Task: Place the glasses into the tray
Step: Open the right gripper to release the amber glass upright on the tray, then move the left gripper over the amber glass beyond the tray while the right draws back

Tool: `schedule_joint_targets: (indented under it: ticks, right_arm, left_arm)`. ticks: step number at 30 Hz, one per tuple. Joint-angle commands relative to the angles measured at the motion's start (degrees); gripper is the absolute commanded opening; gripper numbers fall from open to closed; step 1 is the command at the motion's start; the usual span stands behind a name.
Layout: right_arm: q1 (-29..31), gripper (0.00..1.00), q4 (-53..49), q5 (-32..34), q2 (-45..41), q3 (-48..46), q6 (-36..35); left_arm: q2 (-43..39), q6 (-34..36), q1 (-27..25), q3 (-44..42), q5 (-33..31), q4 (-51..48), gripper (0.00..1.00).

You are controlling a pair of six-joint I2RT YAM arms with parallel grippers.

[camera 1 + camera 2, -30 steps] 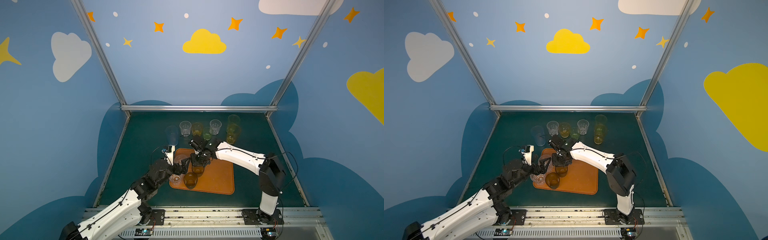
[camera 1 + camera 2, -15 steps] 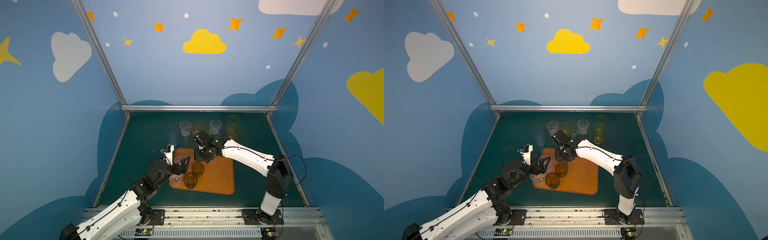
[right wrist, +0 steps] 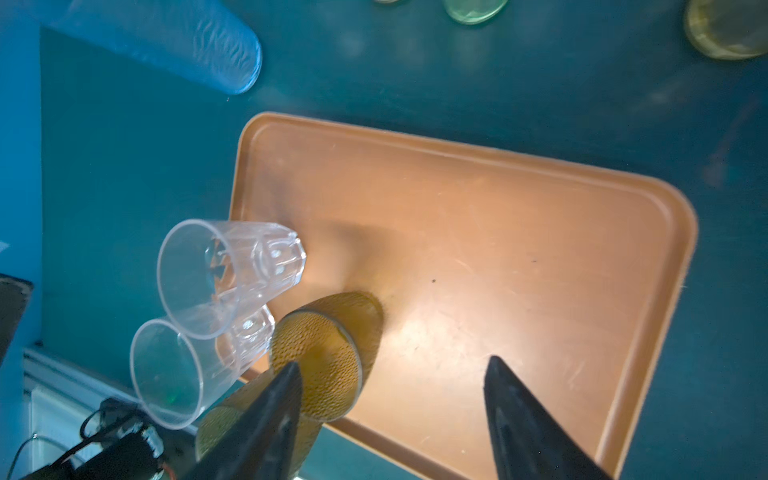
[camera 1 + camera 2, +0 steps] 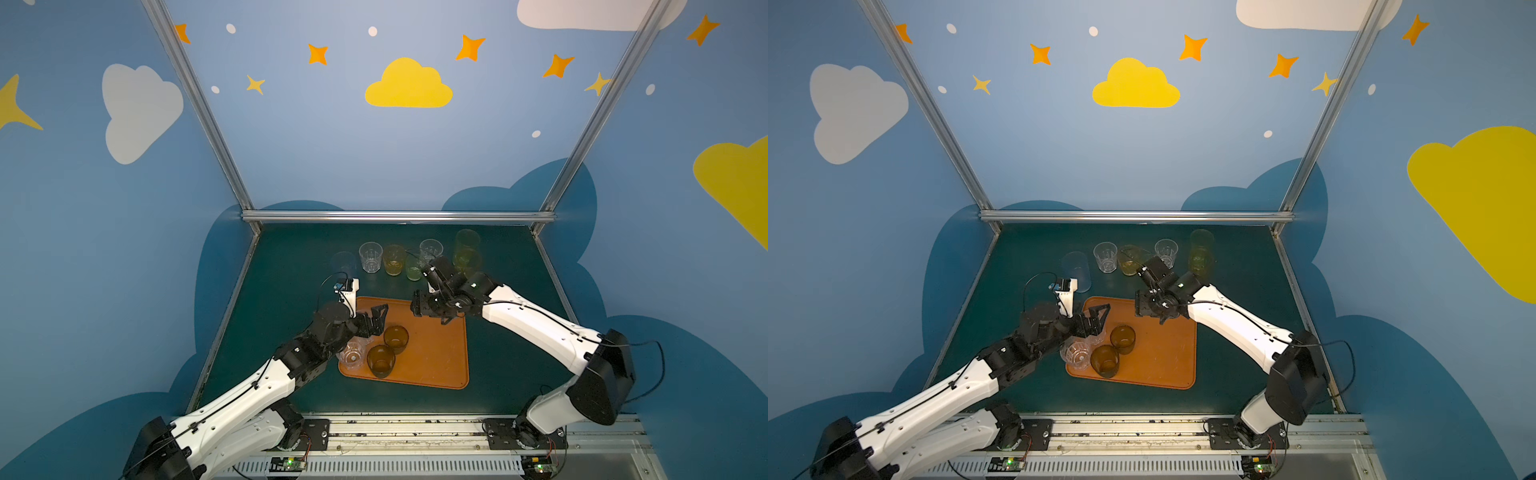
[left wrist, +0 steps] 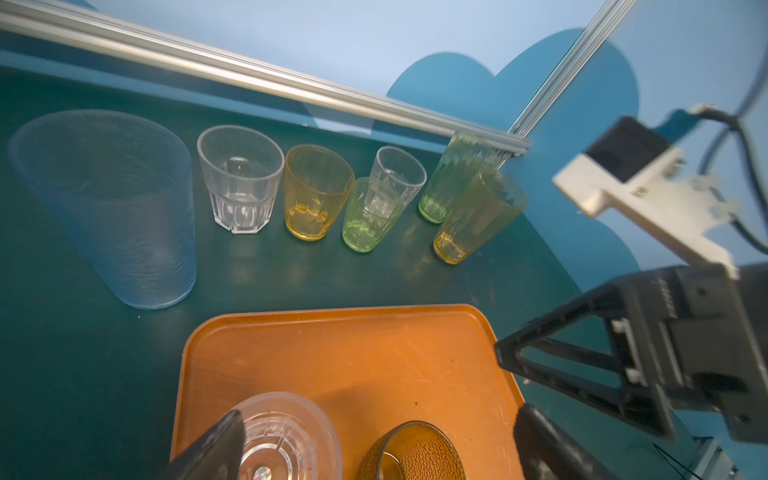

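The orange tray (image 4: 432,353) lies mid-table. In its near left corner stand two dark brown glasses (image 4: 395,337) (image 4: 380,360) and two clear faceted glasses (image 3: 232,274) (image 3: 178,370). Several more glasses stand in a row behind the tray: a tall frosted bluish one (image 4: 343,262), a clear one (image 4: 370,257), an amber one (image 5: 316,191), a green one (image 5: 368,216) and tall yellow ones (image 4: 467,245). My left gripper (image 4: 376,319) hangs open over the tray's left side, above the glasses there. My right gripper (image 4: 422,307) hovers open and empty over the tray's far edge.
The aluminium frame rail (image 4: 395,216) runs along the back of the green tabletop, close behind the row of glasses. The right half of the tray (image 3: 519,249) is bare. The two arms' wrists are near each other over the tray.
My right gripper has let go of a brown glass in the tray, risen and drawn back toward the tray's far edge, its jaws widening. The left arm has barely moved.
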Motion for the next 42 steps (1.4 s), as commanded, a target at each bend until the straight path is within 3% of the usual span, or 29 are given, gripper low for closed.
schedule_joint_targets:
  ticks: [1,10,24,27,32,36,42]
  right_arm:
    - [-0.87,0.73,3.68,1.85,-4.26,-2.48,-3.33]
    - [-2.81,0.81,8.95,2.84,-13.84,-11.72,-5.98]
    - [-5.64,0.83,10.95,2.03,-28.35,-23.17,-5.73]
    - [-5.96,0.83,10.93,1.90,-30.82,-25.07,-5.32]
    - [-6.42,0.83,10.30,2.59,-35.00,-28.08,-4.32]
    - [-6.82,0.83,9.87,3.10,-38.31,-30.19,-3.80]
    - [-7.21,0.83,9.43,2.92,-41.94,-32.17,-3.22]
  left_arm:
    - [4.35,-1.97,0.09,4.81,-1.80,-4.68,1.00]
    - [17.97,-4.31,0.99,19.58,-4.97,-14.16,1.00]
    - [37.28,-4.85,3.31,37.95,-1.17,-18.55,0.99]
    - [41.37,-4.54,4.05,42.03,-0.17,-19.90,0.89]
    - [47.98,-4.81,6.14,49.20,-0.27,-23.65,0.86]
    - [52.41,-6.88,8.32,53.47,0.79,-25.45,0.76]
    - [57.77,-10.25,10.76,58.80,1.56,-28.36,0.74]
